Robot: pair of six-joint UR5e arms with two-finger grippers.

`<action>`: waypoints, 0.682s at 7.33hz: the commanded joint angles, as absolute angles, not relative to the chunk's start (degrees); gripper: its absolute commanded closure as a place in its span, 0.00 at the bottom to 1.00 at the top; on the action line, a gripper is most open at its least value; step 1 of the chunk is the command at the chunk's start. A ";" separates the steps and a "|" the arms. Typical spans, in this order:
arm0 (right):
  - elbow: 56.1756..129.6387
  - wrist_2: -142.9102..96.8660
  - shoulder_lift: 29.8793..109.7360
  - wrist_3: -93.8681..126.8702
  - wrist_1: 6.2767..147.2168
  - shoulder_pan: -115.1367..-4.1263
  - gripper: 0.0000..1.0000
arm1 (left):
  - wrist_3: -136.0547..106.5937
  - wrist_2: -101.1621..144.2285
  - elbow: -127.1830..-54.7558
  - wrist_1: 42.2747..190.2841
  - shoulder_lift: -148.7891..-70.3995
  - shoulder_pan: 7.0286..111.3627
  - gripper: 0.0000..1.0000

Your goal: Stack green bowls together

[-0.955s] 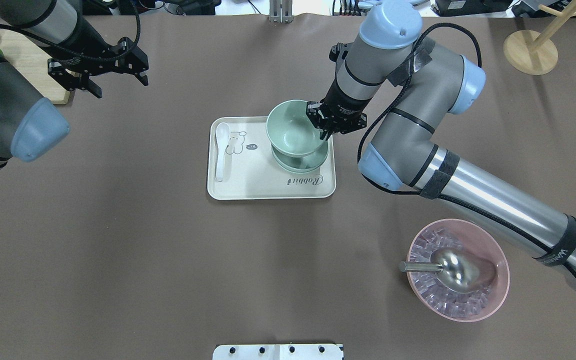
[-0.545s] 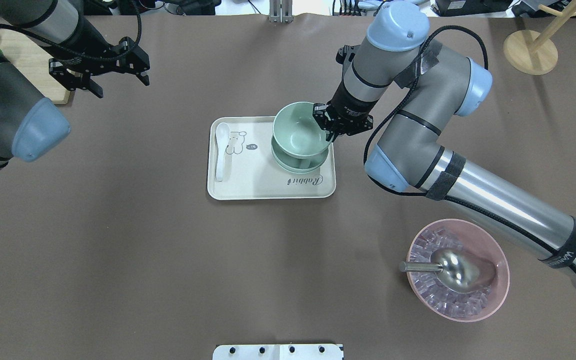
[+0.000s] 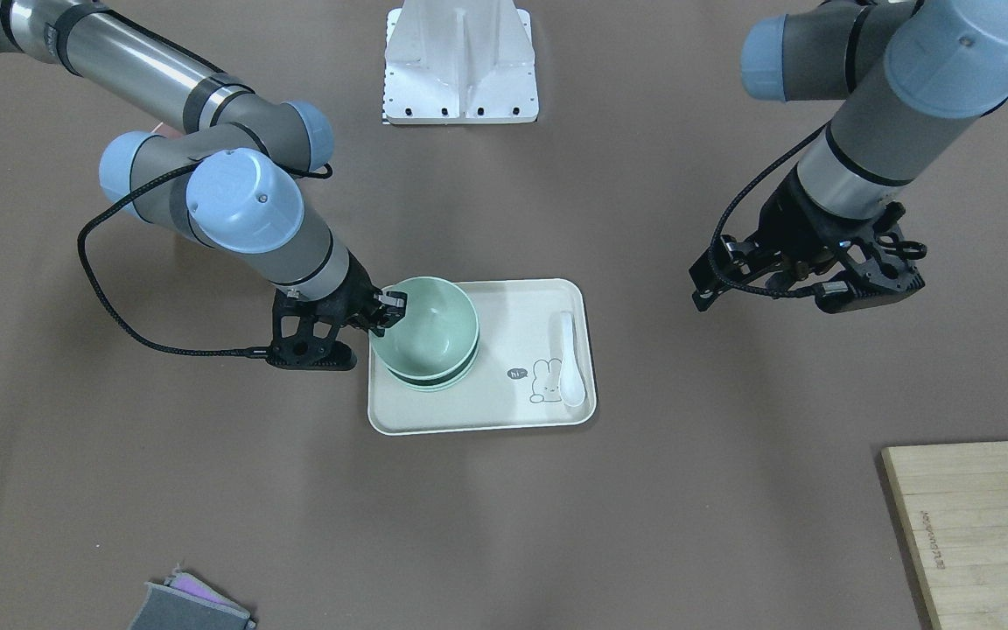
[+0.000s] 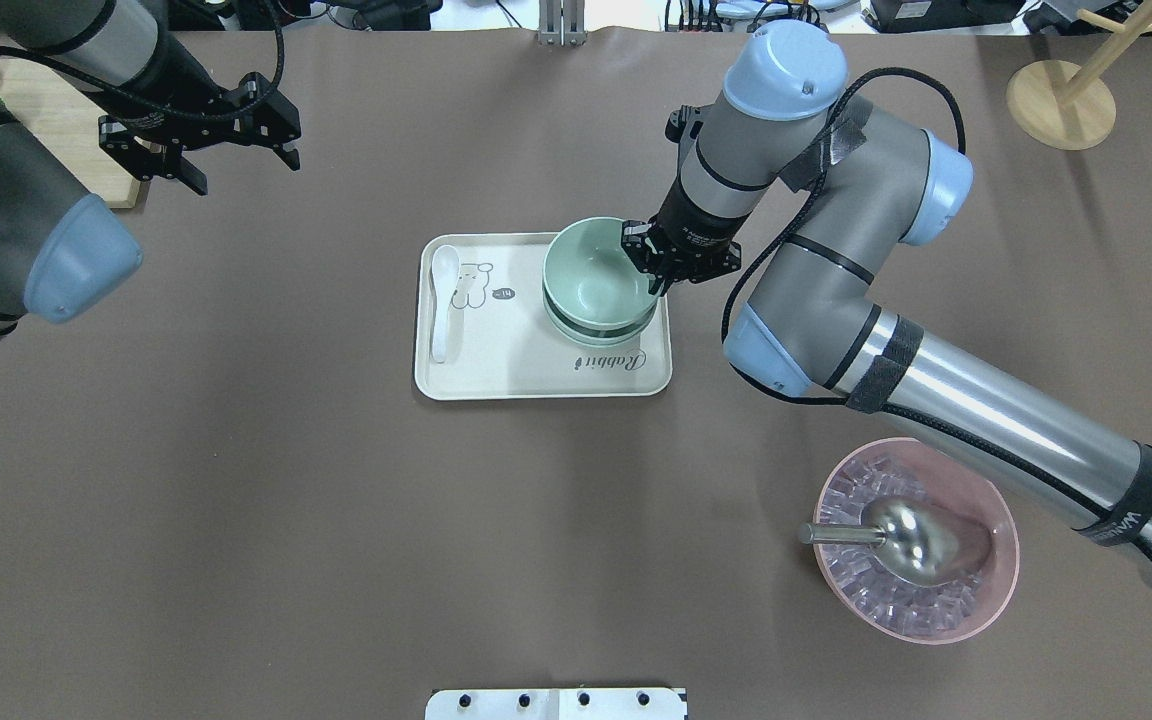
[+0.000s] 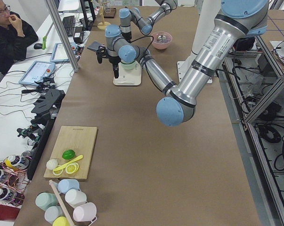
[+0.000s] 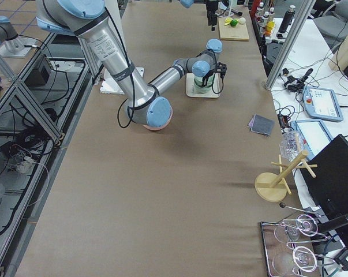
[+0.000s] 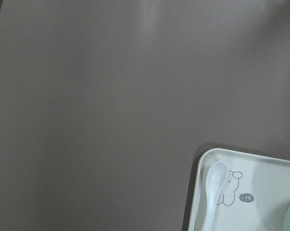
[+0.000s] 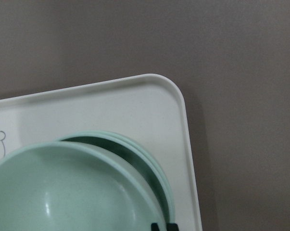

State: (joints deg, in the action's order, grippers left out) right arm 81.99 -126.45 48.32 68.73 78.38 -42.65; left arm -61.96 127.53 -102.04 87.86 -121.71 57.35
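Two green bowls [image 4: 604, 328] sit nested on the right part of the cream tray [image 4: 536, 392]; they also show in the right wrist view [image 8: 149, 156]. My right gripper [image 4: 654, 280] is shut on the rim of the third green bowl [image 4: 591, 272] and holds it right over the nested pair, slightly offset, with a dark gap showing under it. In the front view the held bowl [image 3: 427, 325] covers most of the pair [image 3: 434, 381], with the right gripper [image 3: 386, 313] at its rim. My left gripper [image 4: 241, 172] is open and empty, far to the left above bare table.
A white spoon [image 4: 443, 300] lies on the tray's left side. A pink bowl [image 4: 998, 590] of ice with a metal scoop [image 4: 901, 535] stands at the near right. A wooden board [image 4: 61, 125] lies at the far left, a wooden stand [image 4: 1061, 100] at the far right.
My right gripper has brought the held green bowl down and closer over the nested pair. The left arm has not moved.
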 commanded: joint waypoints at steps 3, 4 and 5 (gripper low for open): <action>82.26 -125.69 47.73 69.08 78.31 -42.45 0.01 | -61.96 127.53 -102.04 87.80 -121.55 57.48 0.02; 83.40 -126.03 47.72 68.82 78.57 -43.58 0.00 | -61.96 127.53 -102.04 87.89 -121.47 57.57 0.02; 86.71 -128.21 48.94 68.04 81.71 -47.51 0.00 | -61.79 127.53 -102.48 87.89 -121.29 58.26 0.02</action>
